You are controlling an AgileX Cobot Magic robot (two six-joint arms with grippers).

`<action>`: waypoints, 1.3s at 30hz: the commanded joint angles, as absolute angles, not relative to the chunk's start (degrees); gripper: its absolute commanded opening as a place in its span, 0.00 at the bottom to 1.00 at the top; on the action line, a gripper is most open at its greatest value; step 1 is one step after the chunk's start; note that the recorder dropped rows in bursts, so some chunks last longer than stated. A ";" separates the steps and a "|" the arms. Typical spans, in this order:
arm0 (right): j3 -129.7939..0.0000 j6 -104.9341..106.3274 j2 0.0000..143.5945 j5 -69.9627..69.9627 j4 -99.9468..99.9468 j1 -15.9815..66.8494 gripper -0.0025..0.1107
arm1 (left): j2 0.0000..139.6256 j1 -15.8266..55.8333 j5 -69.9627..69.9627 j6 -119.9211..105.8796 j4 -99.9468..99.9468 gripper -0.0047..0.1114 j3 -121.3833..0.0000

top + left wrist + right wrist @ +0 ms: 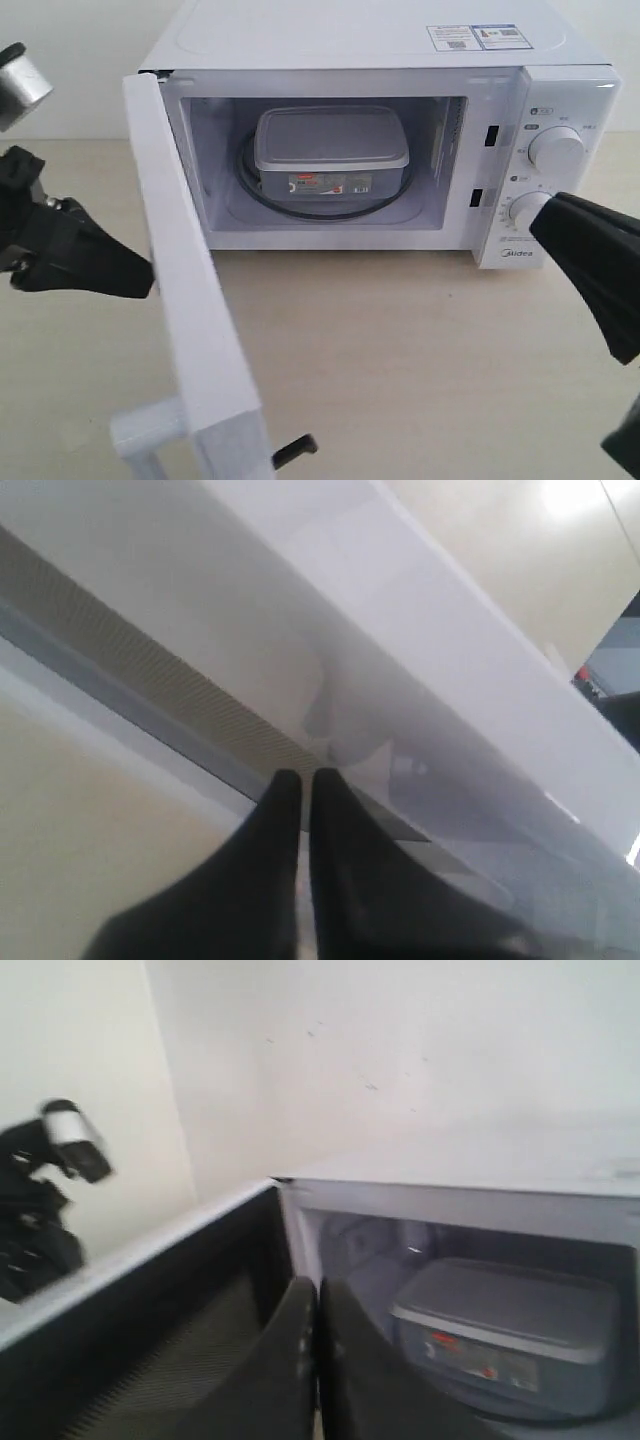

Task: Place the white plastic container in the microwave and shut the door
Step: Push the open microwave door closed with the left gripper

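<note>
Your left gripper (143,280) is pinched shut on nothing, its tips just beside the outer face of the door (200,330); whether they touch, you cannot tell. The door lies to its right, swung wide, long edge upright. That arm is nearer, so a rightward push looks apt. The white plastic container (331,150) sits inside the microwave (350,45). Your right gripper (545,218), also shut and empty, hangs before the knobs (556,150).

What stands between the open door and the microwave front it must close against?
Nothing visible: the white plastic container sits fully inside the microwave. The right gripper hangs before the panel, perhaps near the door's swing.
</note>
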State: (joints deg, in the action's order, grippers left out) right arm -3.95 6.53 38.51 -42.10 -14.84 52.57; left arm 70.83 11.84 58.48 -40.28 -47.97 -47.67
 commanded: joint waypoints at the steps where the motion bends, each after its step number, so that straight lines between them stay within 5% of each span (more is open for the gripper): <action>1: -4.10 -5.57 38.36 -46.47 0.64 52.55 0.02 | 73.79 14.81 52.04 -44.56 -54.64 0.08 -47.42; 11: -4.10 -12.08 38.36 -46.79 4.88 52.55 0.02 | 77.36 19.14 42.99 -52.41 -63.15 0.08 -47.52; 30: -14.46 -15.01 40.90 -23.63 12.83 52.55 0.02 | 66.43 19.14 28.46 -52.41 -60.95 0.08 -49.98; 39: -16.86 -16.84 51.91 -29.89 15.36 52.55 0.02 | 57.50 19.14 27.26 -51.63 -57.60 0.08 -48.39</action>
State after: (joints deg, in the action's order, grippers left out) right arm -16.31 -15.33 48.80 -25.65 13.15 52.57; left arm 60.04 18.76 28.57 -52.16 -58.55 -49.35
